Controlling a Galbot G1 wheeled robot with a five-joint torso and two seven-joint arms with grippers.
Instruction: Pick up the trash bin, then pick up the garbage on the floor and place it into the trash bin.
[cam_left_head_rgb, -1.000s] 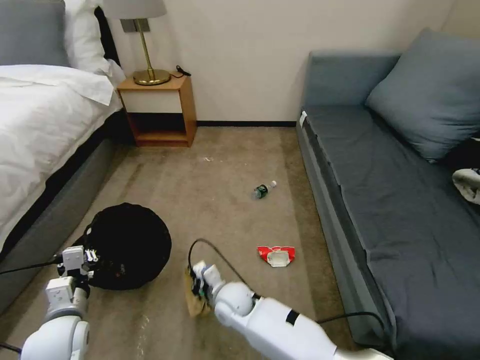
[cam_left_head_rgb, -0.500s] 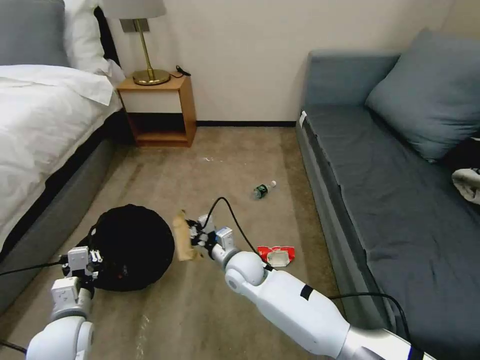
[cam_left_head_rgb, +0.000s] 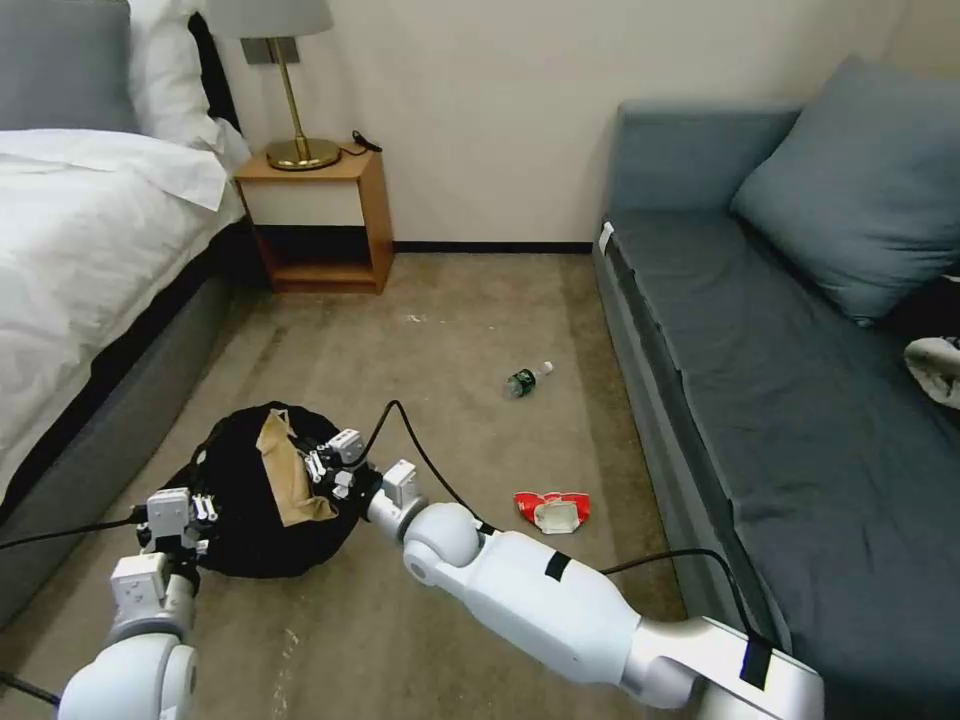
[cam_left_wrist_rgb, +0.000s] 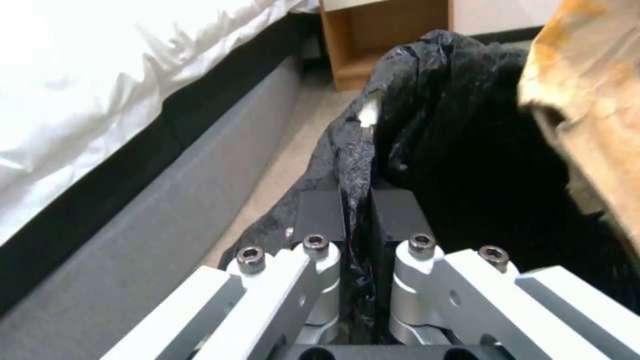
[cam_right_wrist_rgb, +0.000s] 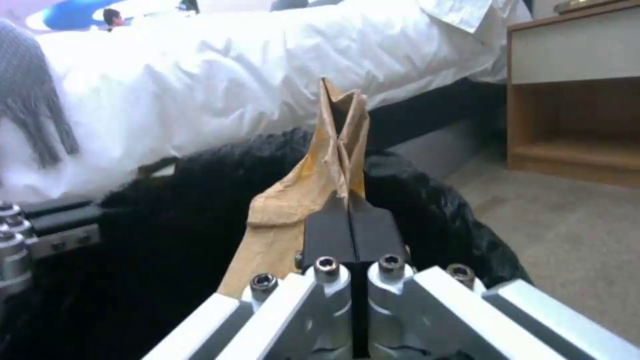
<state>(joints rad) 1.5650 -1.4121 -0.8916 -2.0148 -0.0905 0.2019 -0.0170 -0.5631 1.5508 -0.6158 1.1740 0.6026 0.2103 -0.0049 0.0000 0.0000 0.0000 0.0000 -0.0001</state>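
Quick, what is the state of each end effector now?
Left end effector: closed on the trash bin liner.
Right end effector: closed on the paper bag, over the bin.

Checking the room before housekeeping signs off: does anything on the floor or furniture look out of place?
Yes. A small green bottle lies on its side on the carpet, and a red-and-white packet lies torn open near the sofa. The right gripper holds a tan paper bag over the trash bin.

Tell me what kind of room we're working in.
Probably a hotel-style bedroom: a bed with white linen, a wooden nightstand carrying a brass lamp, and a grey sofa along the carpeted floor.
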